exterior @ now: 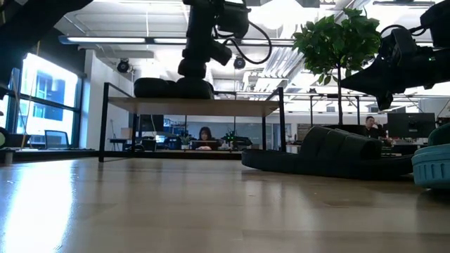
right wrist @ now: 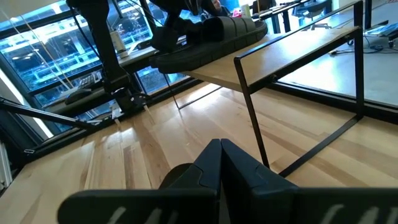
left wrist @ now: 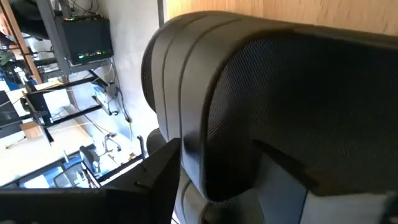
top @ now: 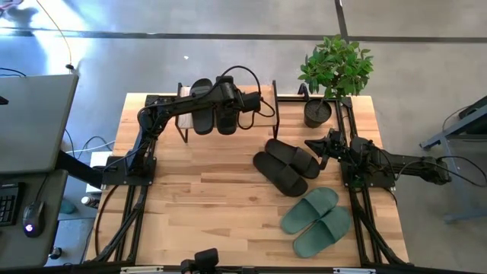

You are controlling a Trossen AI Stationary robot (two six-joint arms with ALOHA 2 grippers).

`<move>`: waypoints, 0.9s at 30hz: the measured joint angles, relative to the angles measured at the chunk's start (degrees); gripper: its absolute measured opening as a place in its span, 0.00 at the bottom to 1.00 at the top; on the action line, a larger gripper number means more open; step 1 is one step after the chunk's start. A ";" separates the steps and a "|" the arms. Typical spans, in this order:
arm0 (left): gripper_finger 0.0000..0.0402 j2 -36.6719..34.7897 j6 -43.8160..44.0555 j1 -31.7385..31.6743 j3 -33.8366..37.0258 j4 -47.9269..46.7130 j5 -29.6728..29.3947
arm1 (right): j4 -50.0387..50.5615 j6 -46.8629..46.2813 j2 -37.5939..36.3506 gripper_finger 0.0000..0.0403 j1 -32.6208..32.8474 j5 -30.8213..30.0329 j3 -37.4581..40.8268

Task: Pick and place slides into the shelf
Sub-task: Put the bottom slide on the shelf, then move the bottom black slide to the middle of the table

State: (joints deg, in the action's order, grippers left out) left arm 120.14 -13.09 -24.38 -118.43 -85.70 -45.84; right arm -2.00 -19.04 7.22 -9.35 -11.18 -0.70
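1. High view: my left gripper [top: 227,106] is over the left part of the small low shelf with a light wooden plank top and thin black metal frame [top: 262,106], on the second sandal of the matte black pair on the shelf [top: 214,114]. I cannot tell from here how my fingers stand. My right gripper [top: 318,146] waits near the table's right edge, just beside the matte black pair lying on the table [top: 287,165]. The sage green pair of slides [top: 316,221] lies nearer the front right. A potted green plant in a dark pot [top: 332,76] stands at the back right corner.

2. Low view: the shelf [exterior: 193,105] stands off the tabletop on thin legs; the black slides [exterior: 172,88] sit on its plank, my left gripper [exterior: 195,70] down on them. The black pair [exterior: 323,151] lies at right on the table. People sit at desks in the room behind.

3. Left wrist view: a black ribbed strap [left wrist: 249,106] fills the frame, against the plank. Finger gap hidden; cannot tell.

4. Right wrist view: my right gripper [right wrist: 221,155] has its fingers pressed together, holding nothing. The shelf [right wrist: 292,50] with its black pair [right wrist: 211,37] is ahead.
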 joint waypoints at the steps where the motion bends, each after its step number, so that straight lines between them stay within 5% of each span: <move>1: 0.45 0.00 0.09 0.00 0.00 -0.03 0.00 | 0.00 0.01 0.00 0.00 -0.01 -0.01 0.01; 20: 0.47 -0.40 2.44 3.47 -8.68 -4.40 2.37 | 0.00 0.23 0.00 0.00 0.00 -0.34 0.00; 27: 0.44 -1.98 3.47 7.88 -14.72 -4.35 10.68 | 0.00 -0.02 0.00 0.00 0.01 -0.18 0.01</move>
State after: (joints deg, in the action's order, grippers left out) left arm 118.16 -9.62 -16.50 -133.15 -90.05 -35.16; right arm -2.00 -19.05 7.22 -9.35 -11.36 -0.69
